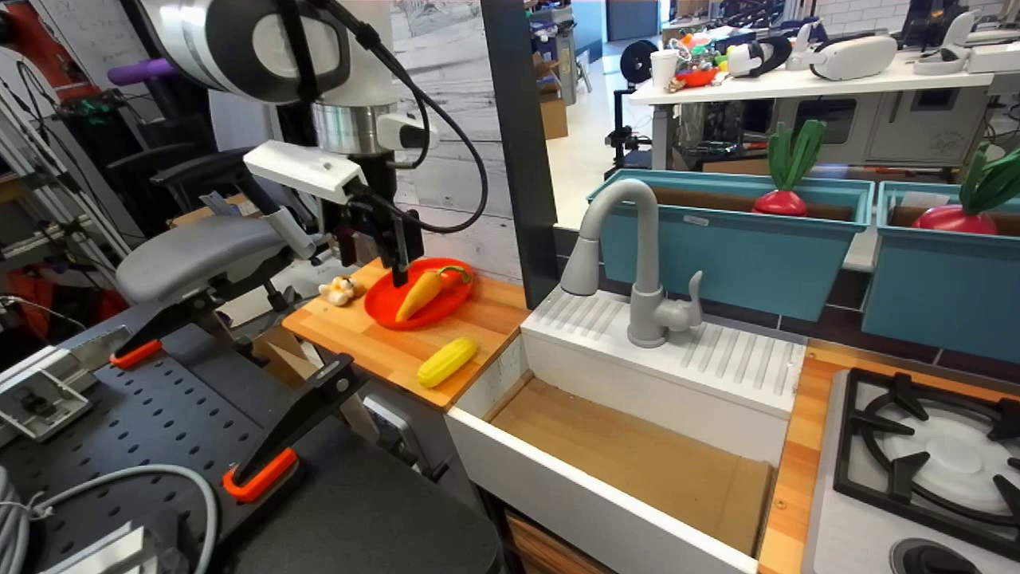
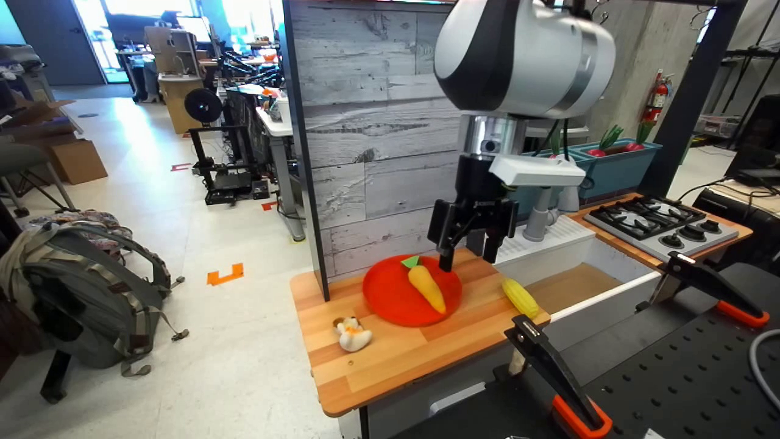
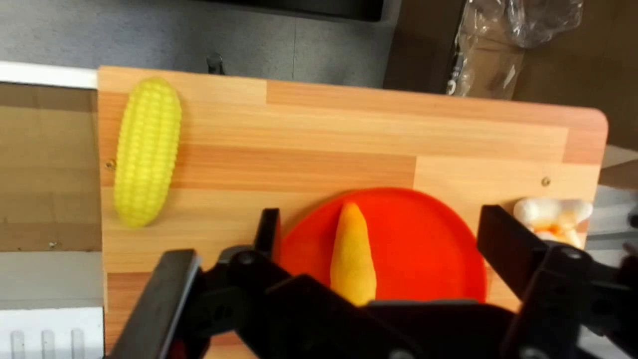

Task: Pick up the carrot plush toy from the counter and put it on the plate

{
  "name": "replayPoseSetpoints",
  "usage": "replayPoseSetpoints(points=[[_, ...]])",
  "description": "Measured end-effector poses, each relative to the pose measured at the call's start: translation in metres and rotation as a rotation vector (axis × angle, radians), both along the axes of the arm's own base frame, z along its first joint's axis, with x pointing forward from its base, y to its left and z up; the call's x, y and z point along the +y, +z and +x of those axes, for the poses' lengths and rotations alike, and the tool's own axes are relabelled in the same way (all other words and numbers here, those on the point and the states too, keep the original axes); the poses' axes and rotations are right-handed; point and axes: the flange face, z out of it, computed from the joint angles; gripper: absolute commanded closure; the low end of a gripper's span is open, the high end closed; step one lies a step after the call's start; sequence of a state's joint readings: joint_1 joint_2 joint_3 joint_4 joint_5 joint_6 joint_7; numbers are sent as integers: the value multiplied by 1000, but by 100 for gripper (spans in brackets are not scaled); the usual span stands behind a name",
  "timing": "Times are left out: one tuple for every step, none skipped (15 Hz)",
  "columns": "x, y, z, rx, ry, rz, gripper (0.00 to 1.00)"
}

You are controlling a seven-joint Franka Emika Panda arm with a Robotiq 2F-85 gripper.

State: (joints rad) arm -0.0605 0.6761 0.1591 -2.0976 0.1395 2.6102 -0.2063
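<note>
The carrot plush toy (image 1: pixel 421 295) is yellow-orange and tapering, with a green top. It lies on the round red plate (image 1: pixel 384 308) in both exterior views; the toy (image 2: pixel 426 288) and plate (image 2: pixel 387 296) are on the wooden counter. My gripper (image 2: pixel 468 258) is open and empty, raised above the counter beside the toy. In the wrist view, the fingers (image 3: pixel 380 219) are spread wide, with the toy (image 3: pixel 353 254) and plate (image 3: pixel 423 239) below between them. The toy's green top is hidden there behind the gripper body.
A yellow corn toy (image 3: pixel 147 152) lies near the counter's sink-side edge. A white-and-orange toy (image 2: pixel 352 335) sits at the opposite end. A grey plank wall (image 2: pixel 396 122) stands behind the plate. The sink faucet (image 1: pixel 644 263) and a black clamp (image 1: pixel 295 422) are nearby.
</note>
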Motion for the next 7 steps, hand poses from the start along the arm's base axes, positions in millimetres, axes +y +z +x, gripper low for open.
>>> replayPoseSetpoints(points=[[-6, 8, -13, 5, 24, -1, 0], [-13, 16, -27, 11, 46, -2, 0], [-20, 24, -41, 16, 64, -3, 0], [-24, 30, -48, 17, 63, -7, 0], [-24, 32, -47, 14, 63, -7, 0], [-23, 30, -45, 12, 64, -6, 0], [-21, 28, -44, 15, 66, -5, 0]])
